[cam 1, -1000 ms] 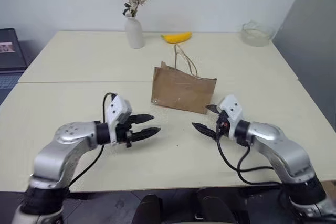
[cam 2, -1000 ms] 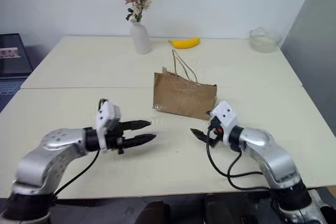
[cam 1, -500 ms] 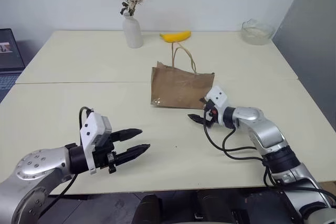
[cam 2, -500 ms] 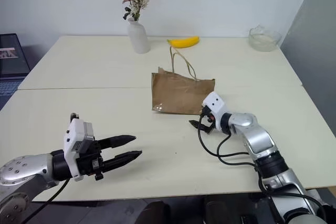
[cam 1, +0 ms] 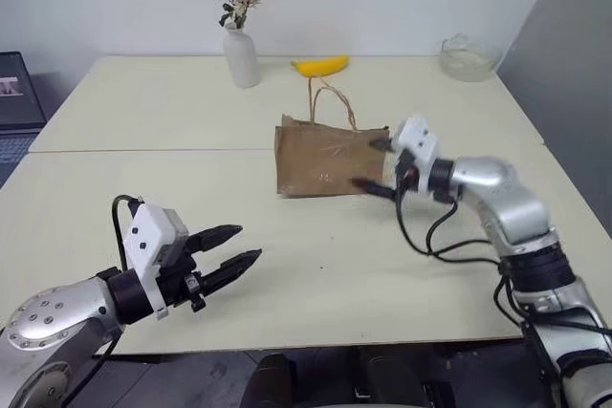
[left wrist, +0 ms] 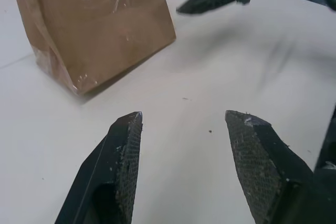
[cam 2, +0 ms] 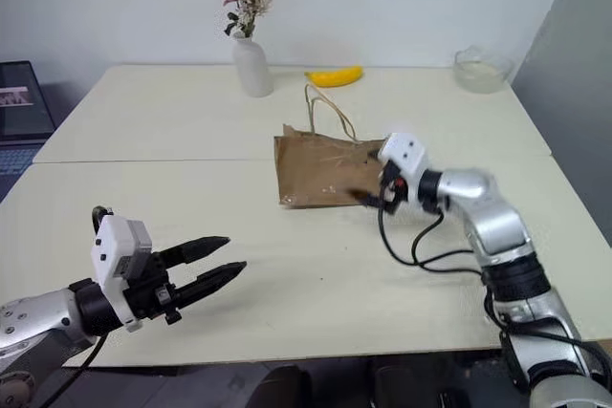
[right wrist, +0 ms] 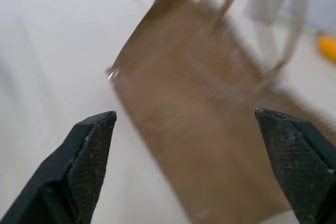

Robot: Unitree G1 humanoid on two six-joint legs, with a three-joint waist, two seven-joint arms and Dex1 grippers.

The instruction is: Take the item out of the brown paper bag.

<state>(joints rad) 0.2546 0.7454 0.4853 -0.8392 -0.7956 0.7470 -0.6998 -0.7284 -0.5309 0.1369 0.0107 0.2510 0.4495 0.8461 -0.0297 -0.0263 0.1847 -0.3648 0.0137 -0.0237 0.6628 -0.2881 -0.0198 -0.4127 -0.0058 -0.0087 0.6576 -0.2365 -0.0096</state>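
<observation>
Cream-coloured table [cam 1: 143, 121] carries the crumpled brown kraft paper bag [cam 1: 320, 161] upright at centre, handles up. Right gripper [cam 1: 379, 164], fingers spread and empty, sits at the bag's right edge. Left gripper [cam 1: 229, 247], fingers parted and empty, hangs well apart, near the table's front edge.

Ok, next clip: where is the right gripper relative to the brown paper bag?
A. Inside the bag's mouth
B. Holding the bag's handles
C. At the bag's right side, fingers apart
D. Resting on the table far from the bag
C: the right gripper sits at the right side of the brown paper bag, fingers spread, nothing between them; the handles stand free.
</observation>
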